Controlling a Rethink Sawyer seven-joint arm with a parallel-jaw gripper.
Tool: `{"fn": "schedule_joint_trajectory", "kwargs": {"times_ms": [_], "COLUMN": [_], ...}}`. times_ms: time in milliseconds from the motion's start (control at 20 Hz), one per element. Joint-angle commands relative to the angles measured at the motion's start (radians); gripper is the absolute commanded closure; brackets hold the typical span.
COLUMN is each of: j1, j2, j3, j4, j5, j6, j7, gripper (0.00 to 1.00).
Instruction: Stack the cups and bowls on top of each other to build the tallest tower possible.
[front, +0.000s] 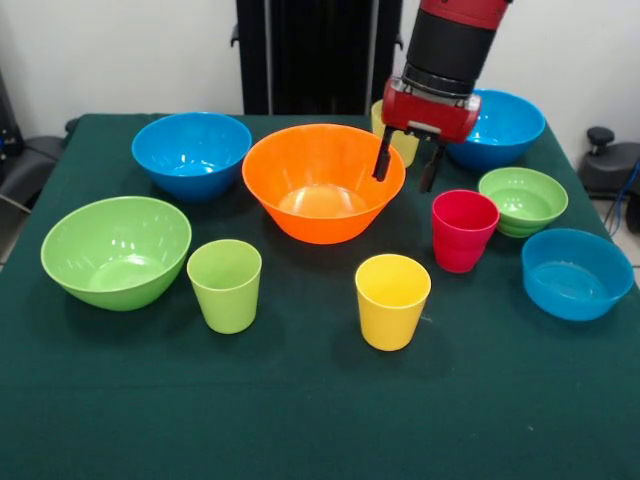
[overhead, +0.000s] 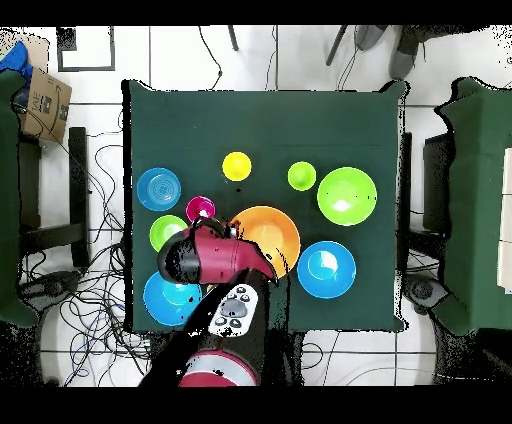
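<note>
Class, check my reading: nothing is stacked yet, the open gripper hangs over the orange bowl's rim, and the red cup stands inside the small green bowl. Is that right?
Not quite. The front view shows the red cup standing on the table beside the small green bowl, not inside it. The rest holds: nothing is stacked, and the open gripper hangs over the orange bowl's rim.

In the front view, the paler yellow cup (front: 404, 146) is being mostly hidden behind the gripper (front: 409, 166), and the arm (front: 455, 40) is being cut off by the top edge. In the overhead view, that cup is being covered entirely by the arm (overhead: 215, 262), along with parts of a blue bowl (overhead: 168, 298) and the orange bowl (overhead: 272, 235).
</note>
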Motion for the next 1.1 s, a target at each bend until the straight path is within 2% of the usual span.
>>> {"fn": "schedule_joint_trajectory", "kwargs": {"times_ms": [50,400,1100], "j1": [-0.048,-0.029,0.059], "j2": [-0.067,-0.033,0.075], "j3": [0.166,0.142,0.032], "j4": [0.044,0.026,-0.03], "j5": [0.015,0.008,0.02], "j6": [0.114,0.079,0.021], "j7": [0.108,0.124,0.156], "gripper": [0.0,0.0,0.0]}}
